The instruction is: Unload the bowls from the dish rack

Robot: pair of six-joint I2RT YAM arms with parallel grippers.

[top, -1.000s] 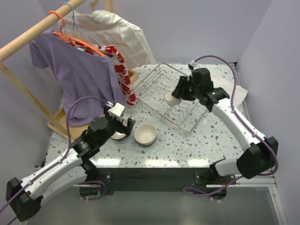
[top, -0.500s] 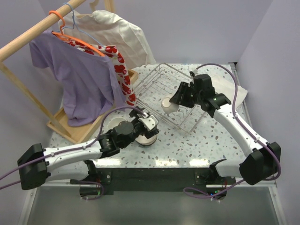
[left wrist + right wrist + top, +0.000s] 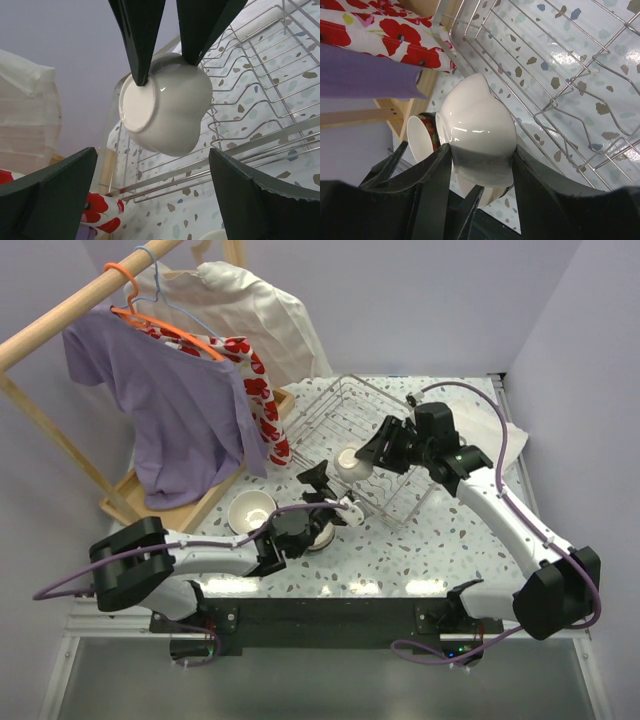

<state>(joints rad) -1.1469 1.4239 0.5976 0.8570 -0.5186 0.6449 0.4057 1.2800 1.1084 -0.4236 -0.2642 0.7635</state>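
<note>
Clothes rail: at the far left we see a wooden rail (image 3: 60, 310) carrying a purple shirt (image 3: 170, 410), a poppy-print garment (image 3: 262, 405) and a cream garment (image 3: 260, 315). The poppy print hangs just beside the rack's left side.

Dark red bowl: we find it (image 3: 250, 512) upright on the speckled table (image 3: 400, 550), pale inside facing up. It is left of the left arm's wrist and apart from the rack.

Left gripper: it (image 3: 322, 486) reaches across the front of the table and tilts up toward the lifted bowl. Its fingers stand wide apart and hold nothing. In its wrist view we see clear space between them and the bowl above.

Banded bowl: it (image 3: 322, 532) sits upright on the table just right of the dark red bowl. The left arm's wrist hides part of it from us.

White bowl: it (image 3: 347, 462) hangs in the air over the rack's near left corner, tipped on its side. Its foot is turned toward the left gripper and its wavy rim toward the right wrist.

Right gripper: it (image 3: 481, 147) is clamped on the white bowl, with a dark finger pressed against each side of the body.

Dish rack: the silver wire basket (image 3: 385, 480) rests on the far right part of the table, behind and to the right of the white bowl. We see the speckled top through its wires.
</note>
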